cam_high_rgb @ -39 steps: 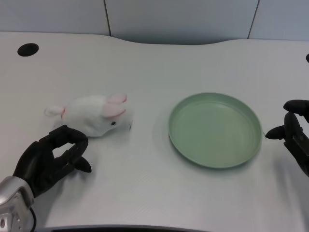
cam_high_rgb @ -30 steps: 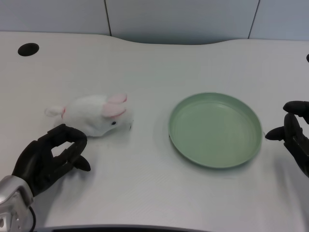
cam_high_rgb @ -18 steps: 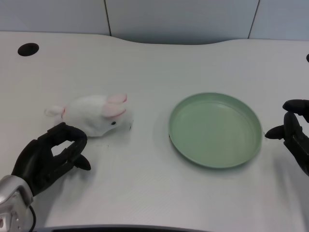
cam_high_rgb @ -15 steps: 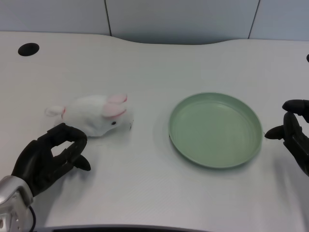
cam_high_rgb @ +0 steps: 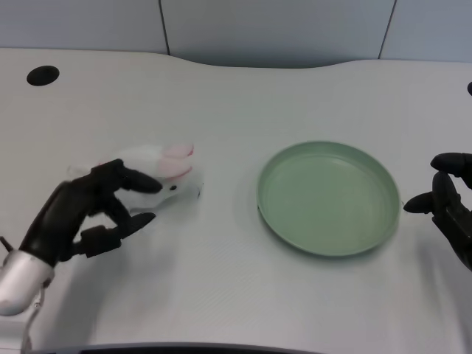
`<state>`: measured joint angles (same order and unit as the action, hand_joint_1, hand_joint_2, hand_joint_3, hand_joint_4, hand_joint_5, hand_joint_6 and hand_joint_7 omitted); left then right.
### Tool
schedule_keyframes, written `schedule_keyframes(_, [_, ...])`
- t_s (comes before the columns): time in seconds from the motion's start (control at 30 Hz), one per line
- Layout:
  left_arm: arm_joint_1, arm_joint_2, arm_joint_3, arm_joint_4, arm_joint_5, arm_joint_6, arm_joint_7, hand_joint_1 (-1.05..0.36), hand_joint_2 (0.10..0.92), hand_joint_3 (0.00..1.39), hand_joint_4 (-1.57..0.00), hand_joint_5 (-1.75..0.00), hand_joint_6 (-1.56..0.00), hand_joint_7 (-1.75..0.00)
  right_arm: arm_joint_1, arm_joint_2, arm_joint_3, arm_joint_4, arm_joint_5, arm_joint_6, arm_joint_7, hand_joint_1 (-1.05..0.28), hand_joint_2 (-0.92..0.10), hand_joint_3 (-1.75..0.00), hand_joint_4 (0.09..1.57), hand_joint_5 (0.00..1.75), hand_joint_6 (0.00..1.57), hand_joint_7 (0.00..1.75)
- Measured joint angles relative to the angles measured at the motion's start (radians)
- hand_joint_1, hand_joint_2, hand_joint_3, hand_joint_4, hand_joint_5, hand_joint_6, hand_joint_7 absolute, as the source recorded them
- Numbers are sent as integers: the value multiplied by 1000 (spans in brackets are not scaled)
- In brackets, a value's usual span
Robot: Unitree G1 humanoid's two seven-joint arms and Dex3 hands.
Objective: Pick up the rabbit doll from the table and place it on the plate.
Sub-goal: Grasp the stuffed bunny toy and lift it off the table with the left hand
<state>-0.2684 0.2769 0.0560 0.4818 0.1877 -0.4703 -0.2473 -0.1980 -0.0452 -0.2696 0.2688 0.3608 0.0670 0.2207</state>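
A white rabbit doll [cam_high_rgb: 167,170] with pink ears lies on its side on the white table, left of centre, head toward the plate. My left hand [cam_high_rgb: 87,209] hangs over its rear half with fingers spread, covering part of the belly and rump; I cannot tell whether the fingers touch it. It holds nothing. The pale green plate [cam_high_rgb: 274,214] sits right of centre with nothing on it.
My right hand [cam_high_rgb: 448,205] waits at the right edge, just beyond the plate's rim. A round black hole [cam_high_rgb: 42,74] is in the table at the far left. A grey wall runs behind the table's curved back edge.
My left hand has risen from the table's front left and moved forward and right over the doll's rear, its fingers now spread. The doll and plate lie as before.
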Motion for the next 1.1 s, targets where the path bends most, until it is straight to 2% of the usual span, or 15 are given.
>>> schedule_keyframes(0.07, [-24, 51, -36, -15, 138, -46, 97, -550, 921, 138, -387, -1009, -557, -264, 0, 0, 0, 0, 0, 0, -5, -314, -921, -695, 350, 1746, 97, 1684])
schedule_keyframes(0.1, [-40, 78, -54, -15, 201, -65, 142, -579, 921, 140, -375, -836, -554, -159, 0, 0, 0, -1, 0, 0, -6, -308, -921, -705, 355, 1746, 93, 1692])
schedule_keyframes(0.2, [-78, 128, -88, -13, 287, -88, 220, -595, 921, 141, -374, -716, -556, -86, 1, 3, 1, -1, 1, 0, -6, -305, -921, -712, 358, 1746, 88, 1701])
schedule_keyframes(0.23, [-87, 136, -100, -13, 313, -88, 237, -637, 921, 147, -271, -579, -443, -49, 3, 4, 1, -3, 0, 0, -6, -304, -921, -713, 347, 1746, 80, 1704])
schedule_keyframes(0.27, [-102, 152, -120, -14, 357, -82, 248, -677, 921, 151, -205, -405, -326, -21, 5, 4, 4, -7, -6, 0, -10, -310, -921, -708, 336, 1746, 78, 1709])
schedule_keyframes(0.3, [-118, 170, -140, -14, 403, -70, 254, -697, 921, 153, -169, -331, -266, -11, 8, 4, 9, -14, -15, 0, -14, -306, -921, -704, 330, 1746, 78, 1711])
schedule_keyframes(0.33, [-136, 187, -155, -16, 441, -58, 265, -712, 921, 153, -141, -287, -221, -5, 11, 4, 13, -20, -18, 0, -16, -304, -921, -703, 327, 1746, 78, 1713])
schedule_keyframes(0.4, [-172, 215, -177, -21, 487, -33, 278, -754, 921, 149, -65, -222, -149, -1, 16, 4, 15, -25, -19, 0, -20, -300, -921, -703, 323, 1746, 78, 1713])
schedule_keyframes(0.47, [-211, 230, -201, -29, 523, 20, 270, -802, 921, 136, -13, -181, -117, 0, 19, 4, 17, -25, -18, -2, -16, -302, -921, -699, 341, 1746, 85, 1713])
schedule_keyframes(0.6, [-266, 249, -248, -46, 555, 91, 225, -851, 921, 87, 0, -140, -120, -7, 22, 4, 20, -26, -19, -7, -12, -306, -921, -680, 336, 1746, 86, 1707])
schedule_keyframes(0.77, [-330, 249, -303, -13, 556, 131, 158, -886, 921, 64, 1, -41, -97, -2, 26, 4, 25, -55, -21, 8, -43, -325, -921, -655, 333, 1746, 114, 1685])
schedule_keyframes(0.83, [-362, 246, -320, 15, 548, 136, 133, -905, 921, 80, 1, -15, -60, -1, 28, 3, 25, -59, -19, 12, -45, -316, -921, -674, 316, 1746, 112, 1677])
schedule_keyframes(0.97, [-499, 225, -377, 196, 535, 186, -19, -941, 921, 109, 1, 0, -11, 0, 38, 4, 26, -63, -5, 19, -22, -311, -921, -686, 299, 1746, 111, 1673])
schedule_keyframes(1.03, [-570, 198, -405, 298, 528, 198, -58, -996, 921, 112, 1, 1, -2, 1, 43, 3, 21, -65, 2, 22, -20, -314, -921, -678, 297, 1746, 115, 1675])
schedule_keyframes(1.1, [-633, 165, -434, 404, 527, 208, -85, -1020, 921, 117, 1, 1, 0, 1, 45, 3, 22, -73, 5, 25, -17, -317, -921, -678, 292, 1746, 114, 1673])
